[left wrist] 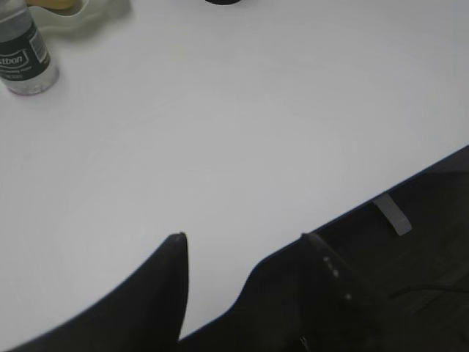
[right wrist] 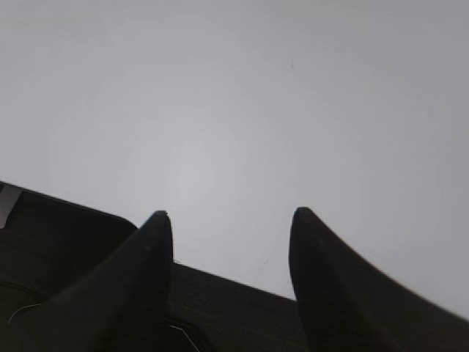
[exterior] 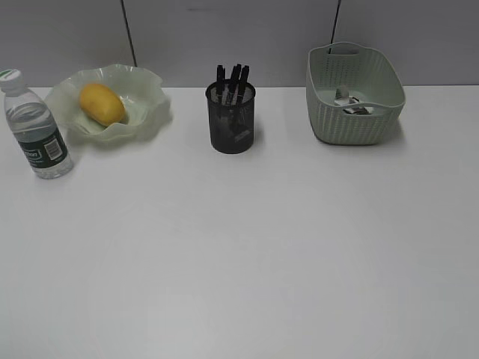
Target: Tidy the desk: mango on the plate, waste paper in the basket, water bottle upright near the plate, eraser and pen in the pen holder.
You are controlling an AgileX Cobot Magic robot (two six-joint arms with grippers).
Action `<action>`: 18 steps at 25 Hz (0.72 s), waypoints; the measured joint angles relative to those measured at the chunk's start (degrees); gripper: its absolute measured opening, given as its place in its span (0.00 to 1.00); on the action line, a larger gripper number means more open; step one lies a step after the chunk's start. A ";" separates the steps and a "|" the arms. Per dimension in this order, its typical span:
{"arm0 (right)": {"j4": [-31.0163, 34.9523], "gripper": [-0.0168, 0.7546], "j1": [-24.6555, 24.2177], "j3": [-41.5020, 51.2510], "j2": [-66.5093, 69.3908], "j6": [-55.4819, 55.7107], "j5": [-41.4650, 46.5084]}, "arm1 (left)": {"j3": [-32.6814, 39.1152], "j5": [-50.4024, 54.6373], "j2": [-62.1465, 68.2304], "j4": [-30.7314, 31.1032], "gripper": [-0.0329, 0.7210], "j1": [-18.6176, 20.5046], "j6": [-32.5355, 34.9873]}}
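The mango [exterior: 102, 104] lies in the wavy-rimmed plate [exterior: 146, 93] at the back left of the desk [exterior: 239, 247]. The water bottle [exterior: 36, 127] stands upright just left of the plate; it also shows in the left wrist view [left wrist: 20, 51]. The pen holder [exterior: 230, 117] at back centre holds several dark pens [exterior: 233, 78]; a pale shape shows through its mesh. The waste paper [exterior: 352, 103] lies inside the basket [exterior: 355, 93] at back right. My left gripper [left wrist: 242, 238] and right gripper [right wrist: 231, 214] are open and empty over the desk's front edge. Neither shows in the exterior view.
A grey panelled wall [exterior: 239, 37] runs behind the desk. The dark floor beyond the desk's near edge [left wrist: 410, 242] shows in the left wrist view, and also in the right wrist view [right wrist: 66, 235].
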 joint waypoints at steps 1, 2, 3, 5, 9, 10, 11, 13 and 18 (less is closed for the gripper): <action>0.00 0.56 0.00 0.00 0.00 0.00 0.00 | 0.02 0.00 0.00 -0.05 0.54 0.00 0.08; 0.00 0.56 0.00 0.00 0.00 -0.04 0.00 | 0.02 0.00 0.00 -0.05 0.54 0.00 0.14; 0.00 0.56 0.00 0.00 0.00 -0.04 0.00 | 0.02 0.00 0.00 -0.05 0.54 0.00 0.14; 0.00 0.56 0.00 0.00 0.00 -0.04 0.00 | 0.02 0.00 0.00 -0.07 0.54 0.00 0.14; 0.00 0.56 0.00 0.00 -0.05 -0.04 0.00 | 0.02 -0.07 0.00 -0.12 0.54 1.03 0.19; 0.00 0.56 -0.07 0.00 -0.05 -0.04 0.00 | 0.02 -0.07 0.00 -0.12 0.54 2.22 0.19; 0.06 0.56 -0.43 0.00 -0.05 -0.06 0.00 | 0.02 -0.07 0.00 -0.12 0.54 3.72 0.19; 0.48 0.56 -2.03 0.00 -0.05 -0.12 0.00 | 0.02 -0.11 0.00 -0.12 0.54 7.08 0.19; 0.77 0.56 -9.59 0.00 -1.85 -0.12 0.00 | 0.02 -0.13 -0.28 -0.12 0.54 15.91 0.19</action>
